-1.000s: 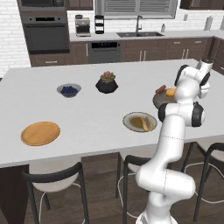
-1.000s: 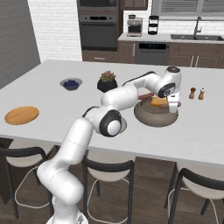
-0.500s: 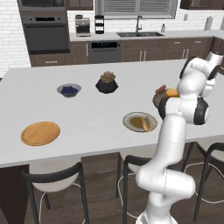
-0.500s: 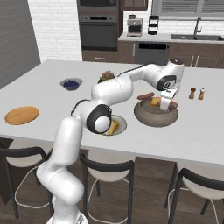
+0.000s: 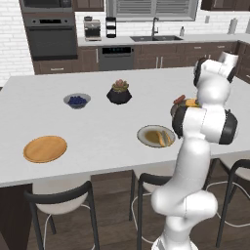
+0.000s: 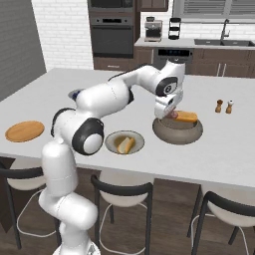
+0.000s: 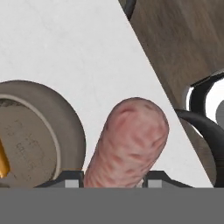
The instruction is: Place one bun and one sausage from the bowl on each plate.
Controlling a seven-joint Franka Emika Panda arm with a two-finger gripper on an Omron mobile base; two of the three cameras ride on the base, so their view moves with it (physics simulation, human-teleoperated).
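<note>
My own arm is blocking much of the bowl point(image 5: 176, 108) in the left base view, leaving a sliver of rim, a sausage end and a bit of bun peeking out. In the hand view my finger tips are cut off at the bottom edge, but my gripper point(image 7: 114, 183) is clearly clamping a sausage point(image 7: 129, 142) between the jaws: pink, mottled, round-ended, pointing away over the white surface point(image 7: 65, 43). In the right base view I am hanging just above the bowl's left rim, and a golden bun point(image 6: 186, 116) is lying across the bowl's top. The grey plate point(image 6: 124, 142), near the bowl's left, is carrying only a bun; the wooden plate point(image 6: 24, 131) is sitting bare, well apart at the surface's far left.
</note>
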